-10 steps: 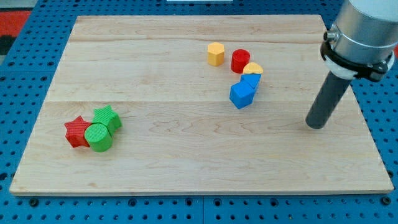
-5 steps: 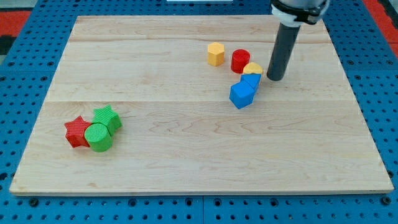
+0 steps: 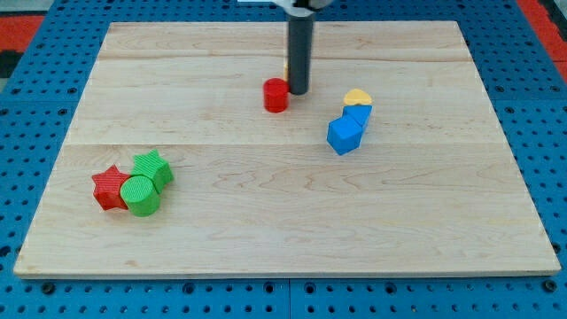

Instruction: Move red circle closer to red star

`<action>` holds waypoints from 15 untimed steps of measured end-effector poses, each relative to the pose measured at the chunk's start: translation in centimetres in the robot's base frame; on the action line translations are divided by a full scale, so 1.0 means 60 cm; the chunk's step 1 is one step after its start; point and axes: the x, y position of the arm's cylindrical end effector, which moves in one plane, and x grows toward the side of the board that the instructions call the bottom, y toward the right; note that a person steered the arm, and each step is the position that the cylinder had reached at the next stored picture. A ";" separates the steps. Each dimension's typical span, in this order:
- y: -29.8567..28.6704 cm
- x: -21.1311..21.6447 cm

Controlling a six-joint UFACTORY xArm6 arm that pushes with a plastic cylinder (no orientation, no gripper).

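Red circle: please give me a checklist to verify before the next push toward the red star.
1. My tip is touching the red circle, on its right in the view: ok.
2. Push direction: the red star lies toward the view's lower left, and the tip is at the circle's upper right: ok.
3. Straight path between circle and star has the green star near its end: not ok.
4. Green circle and green star touch the red star, so stop early: ok.
5. Yellow block behind the rod, mostly hidden: cannot tell.
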 end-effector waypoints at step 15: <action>-0.306 0.178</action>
